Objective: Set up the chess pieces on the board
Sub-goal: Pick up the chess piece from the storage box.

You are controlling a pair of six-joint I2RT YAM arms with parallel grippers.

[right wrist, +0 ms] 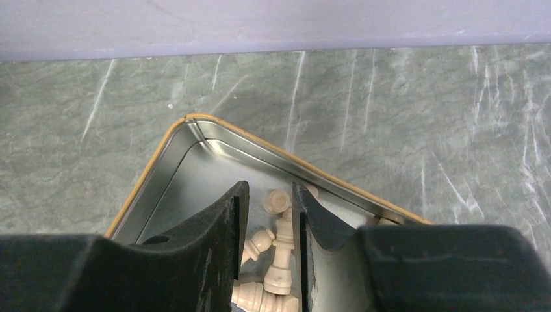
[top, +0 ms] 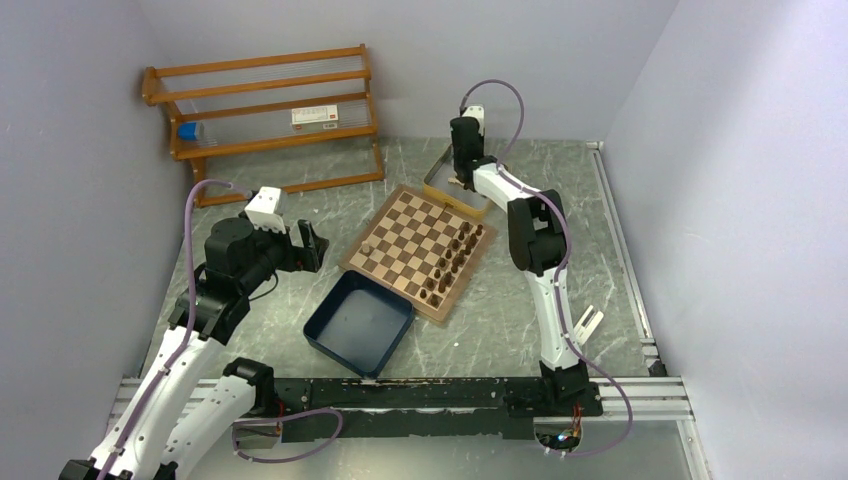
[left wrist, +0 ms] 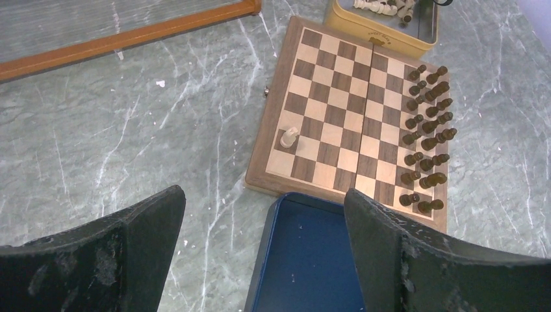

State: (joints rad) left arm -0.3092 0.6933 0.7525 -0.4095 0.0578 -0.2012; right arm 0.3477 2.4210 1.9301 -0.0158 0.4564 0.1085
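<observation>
Lilac walls enclose a grey-green veined table point(top: 250, 200). The checkered wooden board point(top: 400, 235) lies mid-table, with dark turned pieces point(top: 452, 258) along its right edge. The left gripper point(left wrist: 263, 194) gapes wide. The right gripper point(right wrist: 269, 188) stands narrow among pale pieces point(right wrist: 278, 247) in a shiny tin point(right wrist: 169, 182); I cannot tell whether it grips one.

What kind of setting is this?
Probably a lab robot test cell: plain walls enclose a marble-pattern table; left arm and right arm bolted to a metal rail; chessboard as prop.
</observation>
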